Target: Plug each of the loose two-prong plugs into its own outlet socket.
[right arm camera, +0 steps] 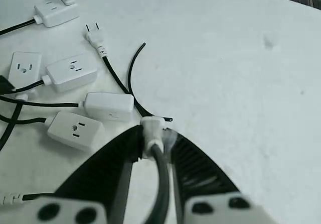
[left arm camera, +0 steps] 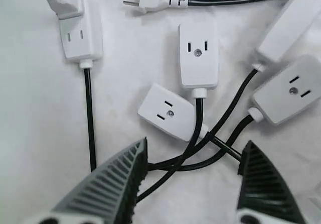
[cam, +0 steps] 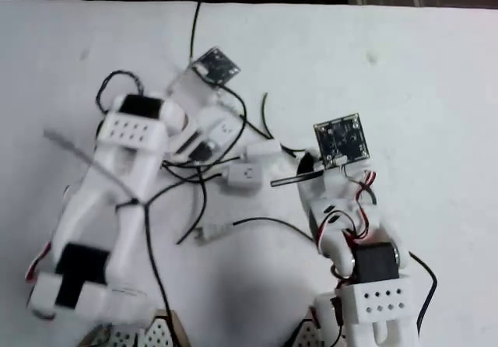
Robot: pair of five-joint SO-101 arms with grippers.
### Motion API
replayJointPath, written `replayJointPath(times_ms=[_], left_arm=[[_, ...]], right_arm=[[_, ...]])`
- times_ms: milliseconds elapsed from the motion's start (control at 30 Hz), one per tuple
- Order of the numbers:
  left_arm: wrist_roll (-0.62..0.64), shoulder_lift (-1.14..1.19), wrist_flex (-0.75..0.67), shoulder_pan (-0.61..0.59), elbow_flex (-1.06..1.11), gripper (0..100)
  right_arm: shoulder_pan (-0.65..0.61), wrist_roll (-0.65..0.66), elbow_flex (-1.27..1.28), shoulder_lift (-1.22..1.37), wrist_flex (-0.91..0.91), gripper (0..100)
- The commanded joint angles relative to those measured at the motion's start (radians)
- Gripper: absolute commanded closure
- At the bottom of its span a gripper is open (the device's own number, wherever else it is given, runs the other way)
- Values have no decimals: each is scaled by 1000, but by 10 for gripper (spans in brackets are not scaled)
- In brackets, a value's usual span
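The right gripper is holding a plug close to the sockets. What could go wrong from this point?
1. The nearest socket lies loose on the table and shows no slots facing up. A push from the plug in the right gripper may only slide it away.
2. The black cords cross right at the open left gripper. Closing there could snag them and drag the sockets.

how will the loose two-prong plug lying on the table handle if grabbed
The plug looks small and rigid, so probably light. Its black cord bends loosely across the table, so it will likely trail, drag and perhaps twist the plug.
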Motion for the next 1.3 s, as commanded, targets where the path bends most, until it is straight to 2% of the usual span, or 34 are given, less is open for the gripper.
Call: replayJointPath(times_ms=[0,267,633,900,1067,1267], left_arm=[[-11,113,-17,8,-141,718],[-11,292,-15,91,-307,714],[-11,539,-5,186,-554,714],[-12,561,175,203,-713,714],[-29,568,184,252,-690,713],[-60,568,43,262,-560,717]], right_arm=[[13,8,-49,-5,-4,981],[108,46,-66,-5,-4,981],[113,48,-66,-5,-4,981],[108,49,-64,-5,-4,981],[108,49,-63,-5,-4,981],[107,49,-61,-5,-1,981]])
